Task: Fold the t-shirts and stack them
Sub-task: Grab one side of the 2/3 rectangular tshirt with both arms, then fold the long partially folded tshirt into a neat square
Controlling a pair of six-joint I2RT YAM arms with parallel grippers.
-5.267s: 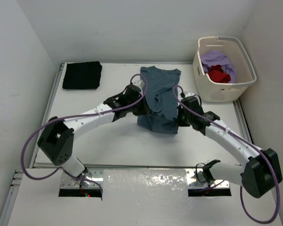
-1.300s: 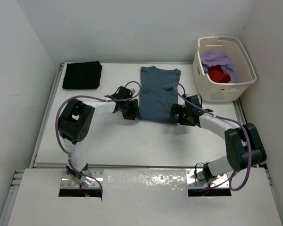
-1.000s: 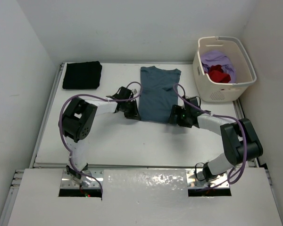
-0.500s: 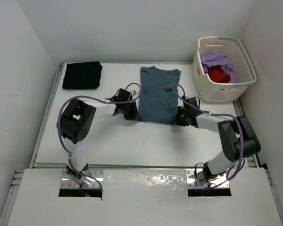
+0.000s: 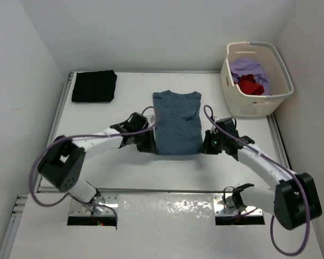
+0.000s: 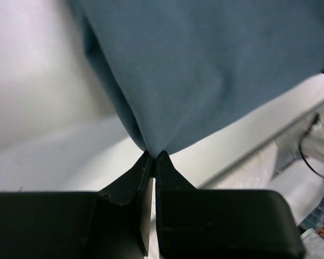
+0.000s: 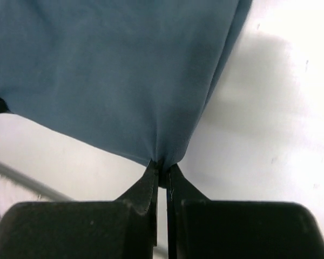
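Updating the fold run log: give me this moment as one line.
phase: gripping teal shirt; left gripper: shut on near-left corner; right gripper: shut on near-right corner; black shirt: folded, far-left; basket: purple shirt, red shirt

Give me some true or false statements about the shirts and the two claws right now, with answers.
The left claw pinches a near corner of the teal shirt. True.
The right claw hangs open. False: it is shut on the shirt's other near corner.
The red shirt and purple shirt sit in the basket. True.
The black shirt is in the basket too. False: it lies folded at the table's far left.
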